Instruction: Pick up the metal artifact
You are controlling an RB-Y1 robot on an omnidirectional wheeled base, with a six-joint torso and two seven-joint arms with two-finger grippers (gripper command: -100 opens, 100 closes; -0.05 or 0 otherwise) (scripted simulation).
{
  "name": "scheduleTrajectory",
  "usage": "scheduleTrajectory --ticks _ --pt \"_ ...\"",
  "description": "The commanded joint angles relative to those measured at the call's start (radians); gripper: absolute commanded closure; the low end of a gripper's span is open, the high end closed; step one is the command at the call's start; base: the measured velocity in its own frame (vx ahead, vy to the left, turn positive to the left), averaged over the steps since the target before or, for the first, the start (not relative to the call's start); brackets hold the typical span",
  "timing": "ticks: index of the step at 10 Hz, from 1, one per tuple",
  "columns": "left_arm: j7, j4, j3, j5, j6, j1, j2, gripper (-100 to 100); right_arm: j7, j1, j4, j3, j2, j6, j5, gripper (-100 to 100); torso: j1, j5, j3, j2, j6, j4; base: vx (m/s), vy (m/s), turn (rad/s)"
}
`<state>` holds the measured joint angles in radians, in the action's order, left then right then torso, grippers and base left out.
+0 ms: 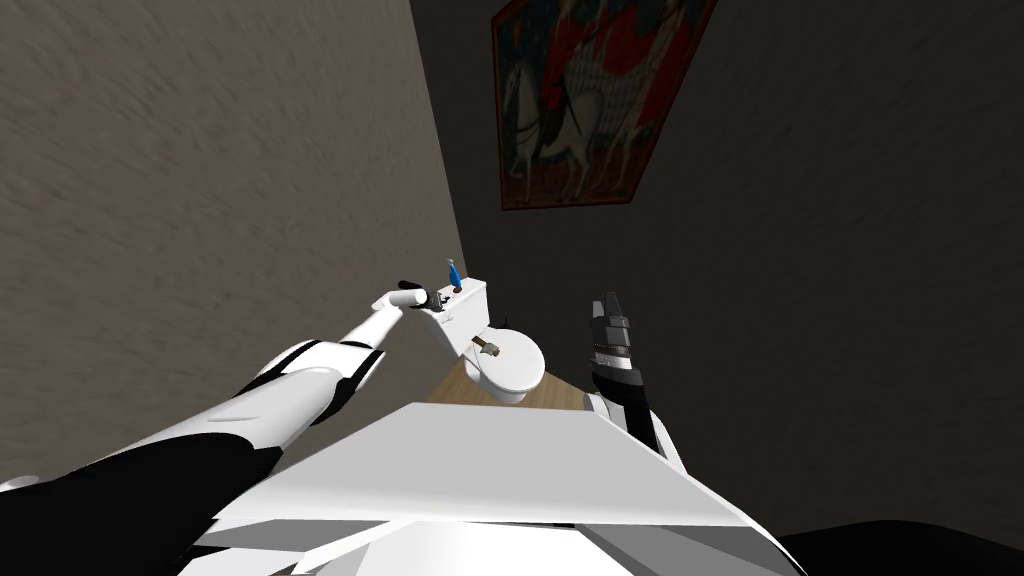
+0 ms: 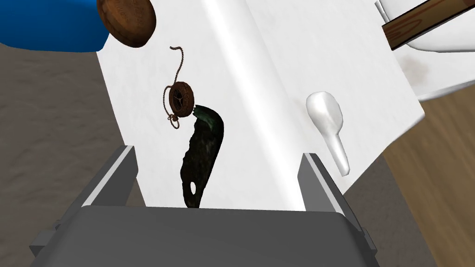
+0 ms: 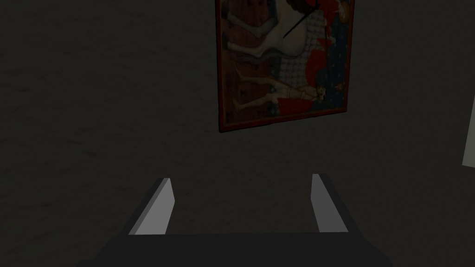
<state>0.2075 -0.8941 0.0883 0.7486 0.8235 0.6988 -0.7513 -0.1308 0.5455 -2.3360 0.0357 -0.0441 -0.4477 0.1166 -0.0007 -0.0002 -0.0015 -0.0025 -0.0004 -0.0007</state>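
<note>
Blackish-green artifact (image 2: 200, 157), brown watch (image 2: 181, 98), blue bottle (image 1: 451, 272), plain white cistern (image 2: 278, 55).

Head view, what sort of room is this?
Most likely a small bathroom: a white toilet stands near the corner of two walls, its tank behind the bowl, and a flush lever sits on the tank.

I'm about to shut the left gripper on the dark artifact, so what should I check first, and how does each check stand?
1. Left gripper open: ok.
2. Dark artifact between its fingers: ok.
3. Artifact resting on the white tank lid: ok.
4. Chained brown disc apart from the artifact: cannot tell; it sits right at the far tip.
5. Fingers low enough to grip: cannot tell.
6. Right gripper open, away from the work: ok.
</note>
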Motion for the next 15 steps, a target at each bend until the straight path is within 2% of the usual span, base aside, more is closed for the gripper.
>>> scheduleTrajectory --ticks 1,2,3,4,5,6,10,11,14,15 --pt "0.005 0.050 -0.001 0.015 0.045 0.038 -0.014 -100 0.000 0.000 0.000 0.000 0.000 0.000 0.000 0 0.000 0.000 0.000 0.000 0.000 0.000 0.038 -0.025 -0.008" --pt "0.005 0.066 -0.001 0.015 0.045 0.038 -0.014 -100 0.000 0.000 0.000 0.000 0.000 0.000 0.000 0 0.000 0.000 0.000 0.000 0.000 0.000 0.034 -0.019 -0.002" --pt "0.008 0.100 -0.002 0.026 0.082 0.070 -0.025 -100 0.000 0.000 0.000 0.000 0.000 0.000 0.000 0 0.000 0.000 0.000 0.000 0.000 0.000 0.036 -0.014 -0.009" --pt "0.008 0.114 -0.002 0.026 0.082 0.070 -0.025 -100 0.000 0.000 0.000 0.000 0.000 0.000 0.000 0 0.000 0.000 0.000 0.000 0.000 0.000 0.030 -0.012 -0.005" --pt "0.011 0.140 -0.003 0.036 0.117 0.100 -0.036 -100 0.000 0.000 0.000 0.000 0.000 0.000 0.000 0 0.000 0.000 0.000 0.000 0.000 0.000 0.033 -0.017 -0.009" --pt "0.011 0.159 -0.003 0.036 0.117 0.100 -0.036 -100 0.000 0.000 0.000 0.000 0.000 0.000 0.000 0 0.000 0.000 0.000 0.000 0.000 0.000 0.031 -0.013 -0.006" --pt "0.016 0.299 -0.007 0.065 0.224 0.195 -0.067 -100 0.000 0.000 0.000 0.000 0.000 0.000 0.000 0 0.000 0.000 -0.001 -0.002 0.000 0.000 0.053 -0.014 -0.013" --pt "0.016 0.302 -0.007 0.065 0.224 0.195 -0.067 -100 0.000 0.000 0.000 0.000 0.000 0.000 0.000 0 0.001 0.000 -0.001 -0.002 0.000 0.000 0.039 -0.005 -0.007" --pt "0.017 0.365 -0.009 0.075 0.268 0.234 -0.075 -100 0.000 0.000 0.000 0.000 0.000 0.000 0.000 0 0.000 0.000 0.000 0.000 0.000 0.000 0.031 -0.014 -0.009" --pt "0.014 0.362 -0.008 0.074 0.257 0.231 -0.073 -100 0.000 0.000 0.000 0.000 0.000 0.000 0.000 0 0.000 0.000 0.000 0.000 0.000 0.000 0.015 -0.004 -0.001"
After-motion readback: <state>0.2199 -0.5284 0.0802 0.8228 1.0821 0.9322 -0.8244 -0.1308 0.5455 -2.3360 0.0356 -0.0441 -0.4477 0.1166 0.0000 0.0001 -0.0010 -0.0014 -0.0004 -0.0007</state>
